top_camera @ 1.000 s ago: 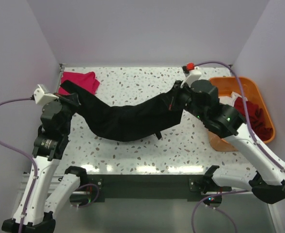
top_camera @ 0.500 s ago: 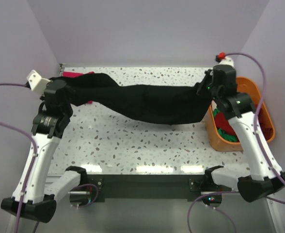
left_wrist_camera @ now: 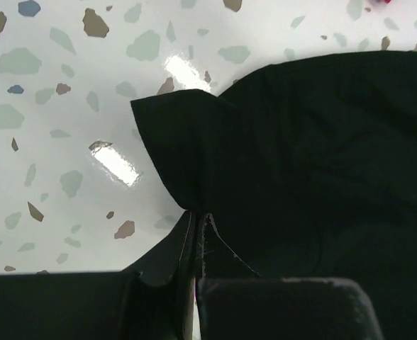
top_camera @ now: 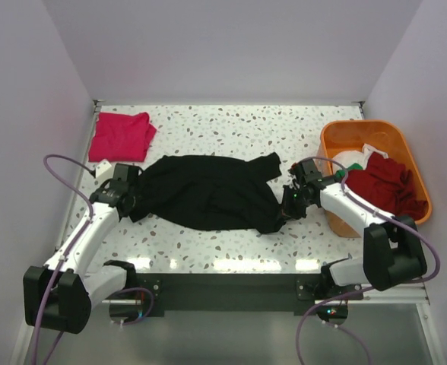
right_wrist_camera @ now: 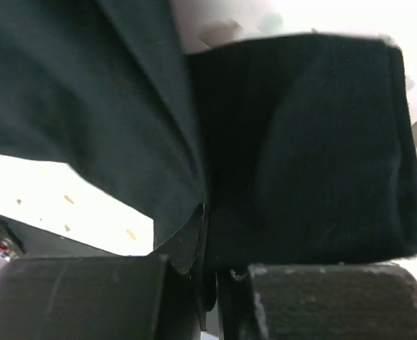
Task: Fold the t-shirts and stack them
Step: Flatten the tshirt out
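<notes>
The black t-shirt [top_camera: 208, 190] lies spread on the table's middle. My left gripper [top_camera: 130, 199] is low at its left edge, shut on the black cloth [left_wrist_camera: 265, 177]. My right gripper [top_camera: 286, 207] is low at its right edge, shut on the black cloth [right_wrist_camera: 123, 106]. A bright pink-red t-shirt [top_camera: 121, 135] lies folded at the back left. A dark red t-shirt [top_camera: 387, 182] sits in the orange tub [top_camera: 375, 133], with white cloth [top_camera: 353, 158] beside it.
The orange tub stands at the right edge of the speckled table [top_camera: 208, 243]. Purple walls close in the back and sides. Purple cables loop from both arms.
Both grippers came down and toward the front from high at the back. The black t-shirt, stretched in the air before, now lies on the table.
</notes>
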Robot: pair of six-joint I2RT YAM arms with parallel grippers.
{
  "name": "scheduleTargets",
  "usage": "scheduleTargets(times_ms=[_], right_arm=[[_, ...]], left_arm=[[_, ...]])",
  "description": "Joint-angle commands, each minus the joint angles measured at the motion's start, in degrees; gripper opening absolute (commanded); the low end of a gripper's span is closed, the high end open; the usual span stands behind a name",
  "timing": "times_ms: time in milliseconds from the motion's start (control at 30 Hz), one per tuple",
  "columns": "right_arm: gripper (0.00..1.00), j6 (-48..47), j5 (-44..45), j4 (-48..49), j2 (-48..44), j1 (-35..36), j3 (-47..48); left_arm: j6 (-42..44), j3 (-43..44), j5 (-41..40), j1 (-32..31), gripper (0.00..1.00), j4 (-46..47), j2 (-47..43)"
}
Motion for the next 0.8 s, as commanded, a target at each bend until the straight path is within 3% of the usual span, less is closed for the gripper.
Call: scheduleTargets(times_ms=[0, 33, 67, 267, 467, 600, 767], right_arm=[[0.14, 0.2, 0.7, 1.7, 1.9, -0.1, -0.3], [0.24, -0.3, 2.3, 0.1, 2.1, 0.2, 0.9], [0.46, -1.1, 3.9, -0.7, 1.7, 0.3, 2.0], [0.99, -6.0, 14.4, -2.3, -2.1, 7.7, 14.8], [0.99, -14.5, 15.5, 2.3, 11.0, 13.5, 32.7], [0.99, -24.5, 14.8, -0.4, 29.6, 16.3, 51.8], [0.95, -28.7, 15.4, -5.3, 47.1, 16.3, 69.3]], left_arm=[[-2.1, -0.8, 0.3, 0.4, 0.0, 0.4, -0.5], [-2.2, -1.1, 0.3, 0.4, 0.0, 0.6, -0.5], [-2.1, -1.1, 0.4, 0.4, 0.0, 0.9, -0.5], [-1.7, 0.0, 0.0, 0.4, 0.0, 1.7, -0.6], [-1.4, 0.4, -1.0, 0.4, 0.0, 1.6, -1.6], [-1.5, 0.6, -1.4, 0.3, 0.0, 1.2, -2.4], [-1.6, 0.5, -1.7, 0.4, 0.0, 1.1, -2.7]])
